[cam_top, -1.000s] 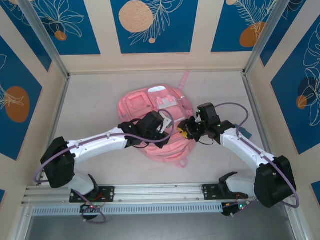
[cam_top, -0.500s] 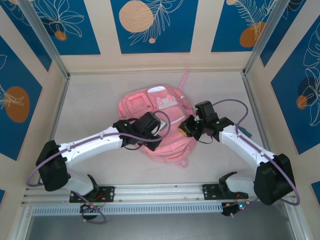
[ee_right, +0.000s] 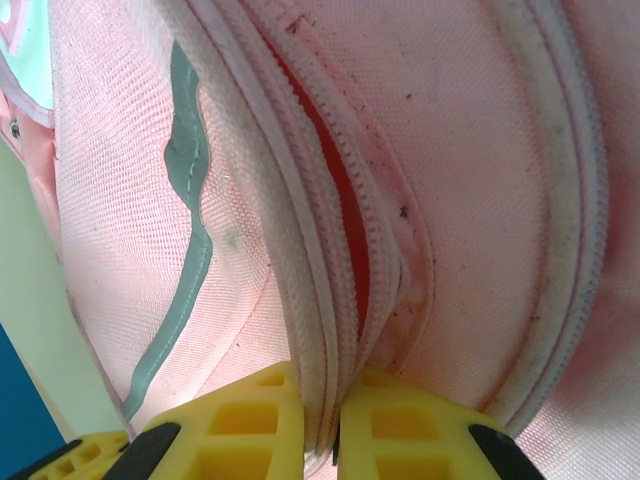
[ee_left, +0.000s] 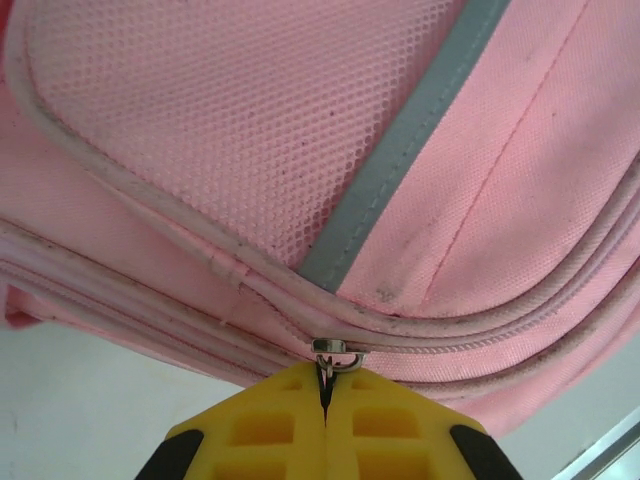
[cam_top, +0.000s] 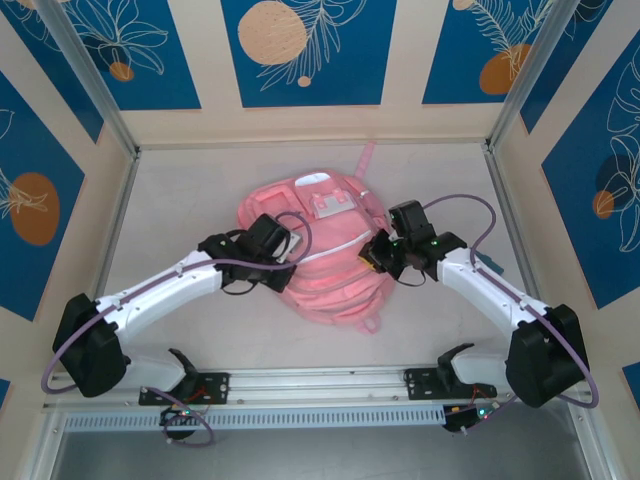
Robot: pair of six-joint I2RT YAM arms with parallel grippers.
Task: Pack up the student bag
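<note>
The pink student bag (cam_top: 325, 265) lies flat in the middle of the desk (cam_top: 180, 200). At its left side the left gripper (ee_left: 325, 395) pinches a metal zipper pull (ee_left: 338, 352) in its jaws. At its right side the right gripper (ee_right: 335, 400) has its jaws clamped narrowly on the edge of the partly open zip (ee_right: 350, 250).

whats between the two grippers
In the top external view the pink student bag lies there, from the left gripper pinching a zip pull to the right gripper gripping its seam.

Pale grey table (cam_top: 180, 190); cream walls (cam_top: 402, 60) bear blue panels (cam_top: 345, 65) with orange discs and white leaf outlines; metal posts (cam_top: 88, 75) at the corners; a rail (cam_top: 320, 381) nearest.
</note>
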